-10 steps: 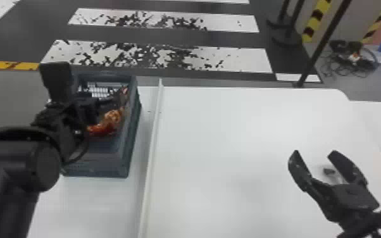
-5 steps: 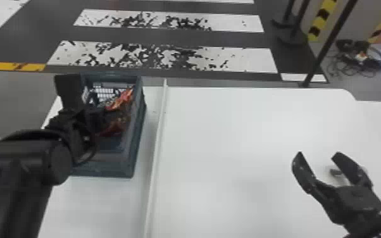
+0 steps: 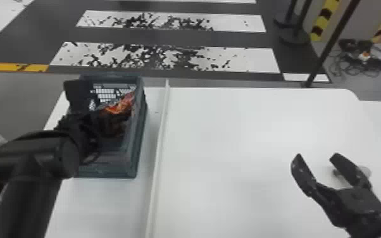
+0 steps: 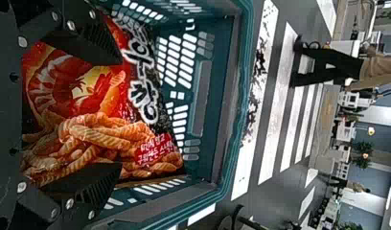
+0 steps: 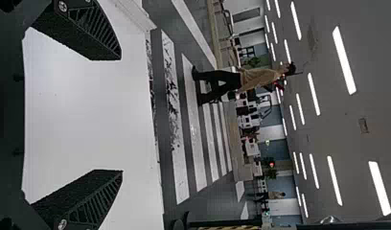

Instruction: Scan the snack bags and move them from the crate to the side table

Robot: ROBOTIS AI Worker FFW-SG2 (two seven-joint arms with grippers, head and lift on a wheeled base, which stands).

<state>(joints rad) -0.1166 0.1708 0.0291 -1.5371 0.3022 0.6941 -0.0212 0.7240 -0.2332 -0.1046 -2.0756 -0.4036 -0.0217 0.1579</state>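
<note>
Crate & grippers. The dark blue-green crate (image 3: 135, 148) stands on the L part of the white tabletop (image 3: 246, 142), w/ a raised white strip (image 3: 159, 136) running just beside its R side. The snack bag (image 3: 120, 106), red & black w/ a pic. of twisted sticks, lies inside the crate, nr. its R wall. L gripper (image 3: 76, 126) is at the crate, reaching in over the L side. L wrist view: its fingers (image 4: 88, 189) are still apart but closing, w/ the bag btwn. & beyond them; whether they touch it, cannot tell. R gripper (image 3: 317, 155) is over the tabletop, well to the R of the crate & nearer the robot. R wrist view: fingers (image 5: 83, 196) wide apart, nothing btwn. them. A small greyish obj. (image 3: 363, 172), details unclear, is by the R gripper, on the same side of the crate. Beyond the crate: white floor stripes (image 3: 167, 58); farther R, a black pole (image 3: 330, 44) & tangled cables (image 3: 362, 65) on the floor.
</note>
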